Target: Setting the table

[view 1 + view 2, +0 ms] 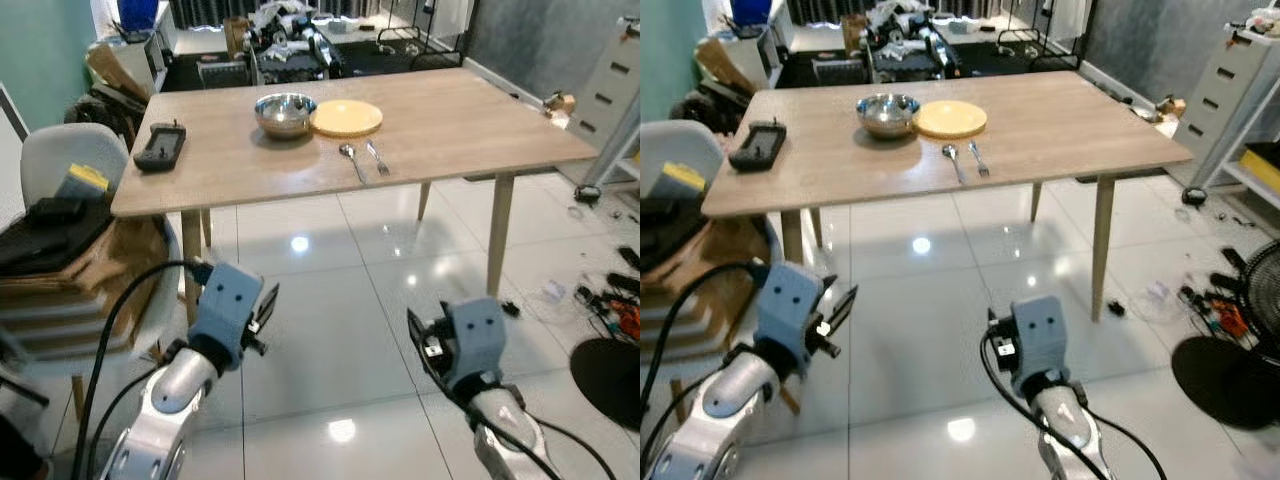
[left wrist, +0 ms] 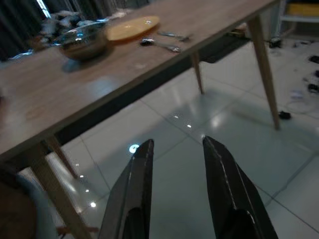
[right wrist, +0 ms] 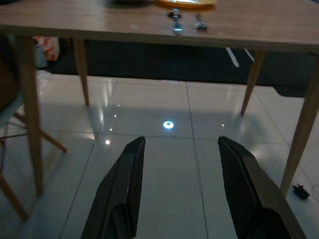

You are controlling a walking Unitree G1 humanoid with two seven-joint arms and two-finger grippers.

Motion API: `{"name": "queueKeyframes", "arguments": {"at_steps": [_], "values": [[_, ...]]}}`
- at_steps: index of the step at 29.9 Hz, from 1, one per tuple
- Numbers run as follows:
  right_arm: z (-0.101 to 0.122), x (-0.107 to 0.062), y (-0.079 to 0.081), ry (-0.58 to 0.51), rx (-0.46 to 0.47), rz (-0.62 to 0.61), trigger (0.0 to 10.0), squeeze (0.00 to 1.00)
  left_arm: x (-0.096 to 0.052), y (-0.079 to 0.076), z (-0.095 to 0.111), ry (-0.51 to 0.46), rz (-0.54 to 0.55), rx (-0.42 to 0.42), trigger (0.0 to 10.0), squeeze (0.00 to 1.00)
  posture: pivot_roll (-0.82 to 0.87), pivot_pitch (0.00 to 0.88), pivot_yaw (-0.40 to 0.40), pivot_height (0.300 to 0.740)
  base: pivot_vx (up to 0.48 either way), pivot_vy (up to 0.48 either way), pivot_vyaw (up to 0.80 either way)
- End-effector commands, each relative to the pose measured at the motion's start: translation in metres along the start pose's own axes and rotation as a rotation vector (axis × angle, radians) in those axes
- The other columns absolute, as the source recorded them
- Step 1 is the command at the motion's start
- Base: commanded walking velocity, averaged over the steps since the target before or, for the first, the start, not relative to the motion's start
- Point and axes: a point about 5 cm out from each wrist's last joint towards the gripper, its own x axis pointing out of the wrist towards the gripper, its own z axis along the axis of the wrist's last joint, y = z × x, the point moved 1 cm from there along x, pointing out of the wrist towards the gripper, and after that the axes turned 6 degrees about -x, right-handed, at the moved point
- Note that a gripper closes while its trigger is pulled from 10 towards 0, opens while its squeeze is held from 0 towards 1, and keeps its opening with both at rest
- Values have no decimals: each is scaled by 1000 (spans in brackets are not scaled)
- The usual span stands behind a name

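Observation:
On the wooden table (image 1: 450,130) a steel bowl (image 1: 285,113) stands beside a round yellow plate (image 1: 346,117). A spoon (image 1: 351,159) and a fork (image 1: 376,157) lie side by side just in front of the plate. Both arms are held low over the white tiled floor, well short of the table. My left gripper (image 2: 177,149) is open with nothing between its fingers (image 2: 137,189). My right gripper (image 3: 180,144) is open too and holds nothing, its fingers (image 3: 127,189) pointing under the table's front edge.
A black handheld device (image 1: 160,145) lies at the table's left end. A white chair (image 1: 60,250) piled with cardboard and dark items stands to the left. Cables and clutter (image 1: 615,300) lie on the floor at right, next to white drawers (image 1: 610,80). Junk is heaped behind the table.

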Motion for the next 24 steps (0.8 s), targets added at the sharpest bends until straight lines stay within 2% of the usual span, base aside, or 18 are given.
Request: {"name": "queueKeyframes", "arguments": {"at_steps": [1,7,12,24], "values": [[-2,-1,1,5,29,-8,10000,0,-5,2,-5,22,0,1,10000,0,78,82,113,740,480,0,0],[3,4,-3,-25,75,-42,10000,0,-7,4,-6,29,4,3,10000,0,88,78,110,740,472,0,0],[3,9,-1,-22,77,-47,10000,0,-8,5,-6,33,13,4,10000,0,95,76,105,740,472,0,0],[2,8,0,-19,92,-53,10000,0,-11,7,-8,42,23,8,10000,0,101,83,100,740,474,0,0]]}}
